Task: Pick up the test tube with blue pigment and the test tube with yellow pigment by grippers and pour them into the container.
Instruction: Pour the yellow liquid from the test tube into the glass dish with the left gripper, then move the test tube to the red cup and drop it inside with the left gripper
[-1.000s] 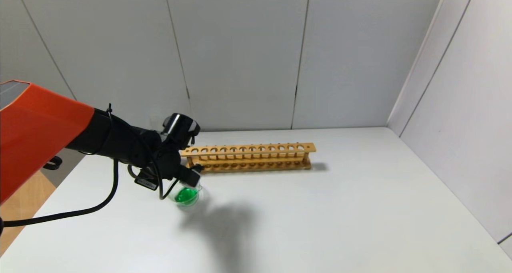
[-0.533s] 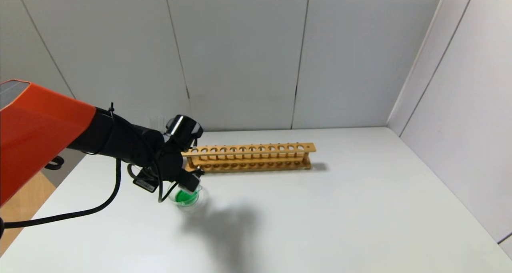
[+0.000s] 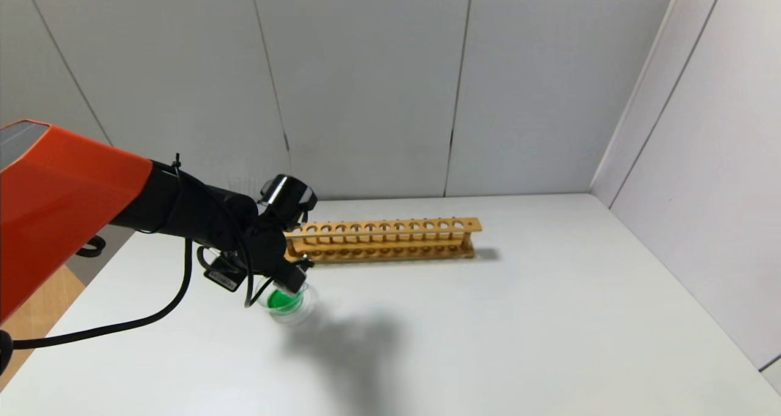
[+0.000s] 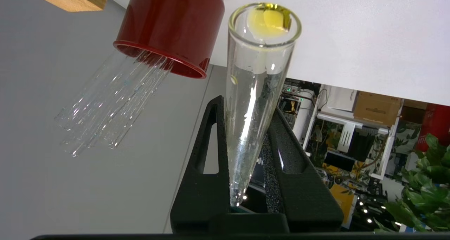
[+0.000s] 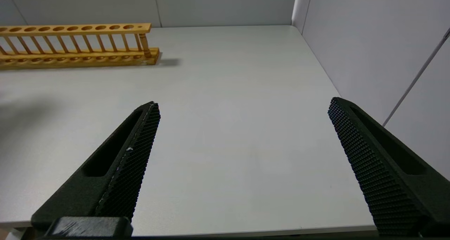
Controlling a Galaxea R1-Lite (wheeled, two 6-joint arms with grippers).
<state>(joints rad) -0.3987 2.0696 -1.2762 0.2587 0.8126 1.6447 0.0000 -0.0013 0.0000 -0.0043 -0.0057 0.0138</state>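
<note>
My left gripper (image 3: 296, 272) hovers just above the container (image 3: 287, 301), a small clear glass dish holding green liquid, left of centre on the white table. In the left wrist view the left gripper (image 4: 248, 104) is shut on the test tube with yellow pigment (image 4: 258, 74), which runs out between the jaws with a yellow tint at its far end. The test tube with blue pigment cannot be picked out. My right gripper (image 5: 244, 102) is open and empty above bare table on the right, outside the head view.
A long wooden tube rack (image 3: 378, 239) stands behind the dish; it also shows in the right wrist view (image 5: 77, 43). A dark red cup (image 4: 172, 29) holds several clear tubes (image 4: 105, 109). Grey walls close the back and right of the table (image 3: 518, 330).
My left arm has hardly moved over the dish, still holding the tube. The dish and rack have not moved.
</note>
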